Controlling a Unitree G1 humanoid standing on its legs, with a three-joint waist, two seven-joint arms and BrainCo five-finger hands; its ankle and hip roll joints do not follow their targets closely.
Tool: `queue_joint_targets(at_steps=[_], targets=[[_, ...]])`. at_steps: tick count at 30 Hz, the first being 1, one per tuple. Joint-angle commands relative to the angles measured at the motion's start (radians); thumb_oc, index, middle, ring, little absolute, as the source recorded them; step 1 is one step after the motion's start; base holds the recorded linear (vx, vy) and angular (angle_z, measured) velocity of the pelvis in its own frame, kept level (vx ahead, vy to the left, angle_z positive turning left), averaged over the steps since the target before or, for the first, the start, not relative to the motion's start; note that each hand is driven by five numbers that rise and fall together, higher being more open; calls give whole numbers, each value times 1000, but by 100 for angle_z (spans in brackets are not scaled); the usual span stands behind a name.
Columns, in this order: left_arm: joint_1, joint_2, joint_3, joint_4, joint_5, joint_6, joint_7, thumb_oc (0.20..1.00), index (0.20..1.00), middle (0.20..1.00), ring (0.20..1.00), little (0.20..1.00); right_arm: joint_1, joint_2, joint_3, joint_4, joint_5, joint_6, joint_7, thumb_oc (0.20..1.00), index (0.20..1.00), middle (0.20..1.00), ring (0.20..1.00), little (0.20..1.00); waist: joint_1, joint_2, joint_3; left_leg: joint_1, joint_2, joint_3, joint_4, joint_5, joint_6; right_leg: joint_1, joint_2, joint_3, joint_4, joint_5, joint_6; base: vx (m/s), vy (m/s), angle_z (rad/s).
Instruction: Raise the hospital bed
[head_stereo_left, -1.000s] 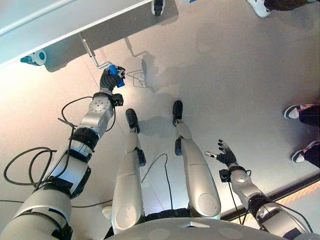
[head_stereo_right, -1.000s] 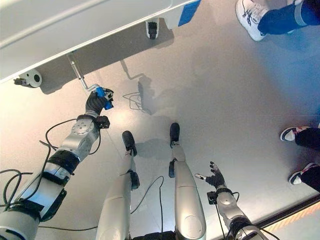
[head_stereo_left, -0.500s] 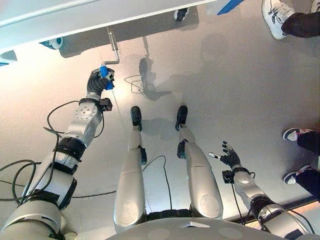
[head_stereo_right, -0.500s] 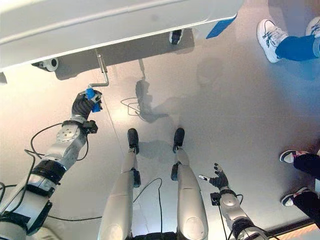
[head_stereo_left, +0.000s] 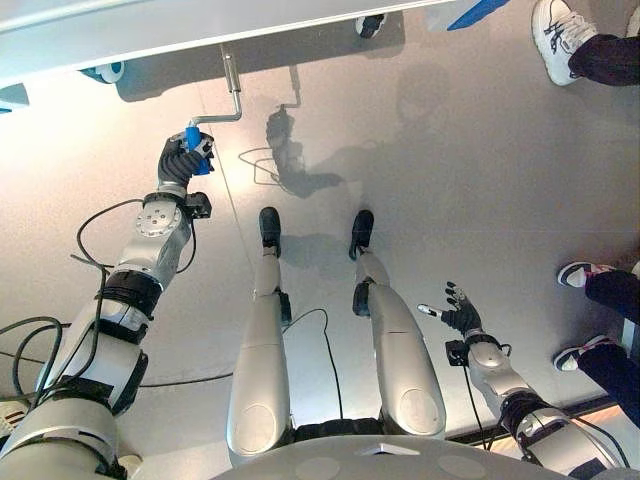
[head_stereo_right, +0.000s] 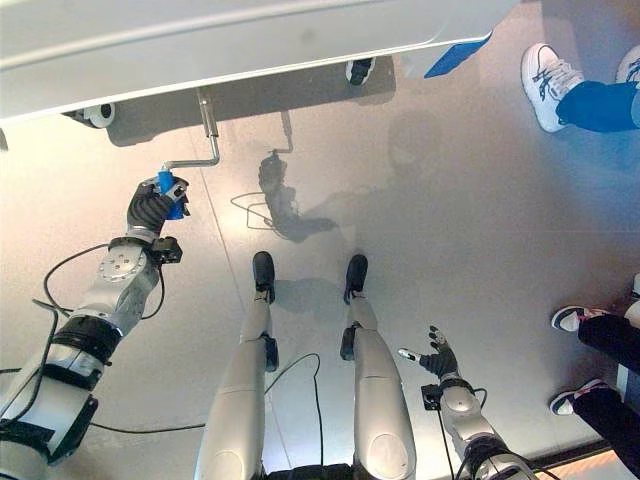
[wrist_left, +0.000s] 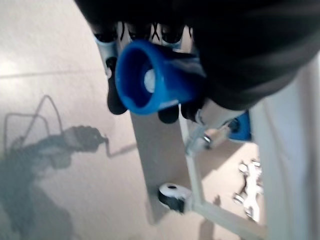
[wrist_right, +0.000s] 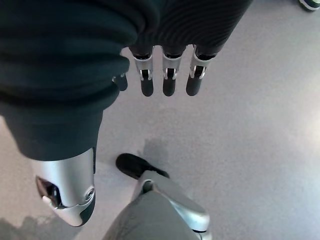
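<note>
The blue crank handle (head_stereo_left: 192, 138) sticks out below the bed's edge (head_stereo_left: 150, 35), and our left hand (head_stereo_left: 178, 160) curls tight around it. If we turn crookedly, it could slip out. Our right hand (head_stereo_left: 458, 312) hangs spread, holding nothing.

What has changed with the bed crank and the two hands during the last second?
The left hand, shut on the blue handle, has swung the crank round, from the shaft's right side to its left. The right hand stays open and idle, low beside the leg.
</note>
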Motion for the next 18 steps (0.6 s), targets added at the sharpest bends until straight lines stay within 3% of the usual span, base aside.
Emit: queue_joint_targets(at_steps=[1, 12, 13, 14, 15, 16, 18], targets=[[5, 110, 108, 107, 31, -21, 42, 200, 200, 200, 200, 200, 58, -35, 0, -9, 3, 1, -9, 1000, 1000, 1000, 1000, 1000, 24, -44, -6, -22, -30, 59, 88, -52, 27, -5, -56, 28, 81, 0, 79, 26, 39, 4], [-153, 57, 48, 370, 115, 32, 56, 200, 200, 200, 200, 200, 46, -40, 56, -73, 23, -19, -28, 1000, 1000, 1000, 1000, 1000, -10, -68, -6, -106, -27, 77, 77, -47, 29, -100, -49, 51, 60, 19, 84, 23, 34, 1], [-153, 54, 42, 378, 123, 32, 55, 200, 200, 200, 200, 200, 51, -40, 63, -83, 22, -20, -30, 1000, 1000, 1000, 1000, 1000, -15, -68, -6, -87, -26, 70, 73, -79, 22, -87, -46, 64, 63, -10, 94, 27, 35, -3], [-162, 49, 44, 382, 124, 32, 58, 200, 200, 200, 200, 200, 49, -40, 66, -96, 22, -22, -32, 1000, 1000, 1000, 1000, 1000, -19, -69, -6, -121, -25, 84, 77, -47, 29, -120, -47, 58, 57, 23, 86, 104, 29, -4], [-170, 40, 35, 389, 129, 34, 61, 200, 200, 200, 200, 200, 49, -42, 73, -103, 26, -24, -34, 1000, 1000, 1000, 1000, 1000, -23, -69, -6, -100, -24, 77, 71, -78, 21, -106, -44, 71, 61, -5, 95, -52, 32, -8], [-178, 38, 30, 392, 145, 35, 62, 200, 200, 200, 200, 200, 46, -43, 74, -118, 23, -25, -36, 1000, 1000, 1000, 1000, 1000, -27, -71, -6, -134, -24, 92, 75, -46, 28, -139, -45, 66, 56, 27, 86, 100, 0, -9], [-182, 21, 29, 404, 161, 37, 75, 200, 200, 200, 200, 200, 47, -44, 81, -123, 22, -28, -41, 1000, 1000, 1000, 1000, 1000, -34, -69, -6, -117, -25, 88, 72, -78, 21, -130, -40, 84, 61, 0, 95, 54, 6, -10]])
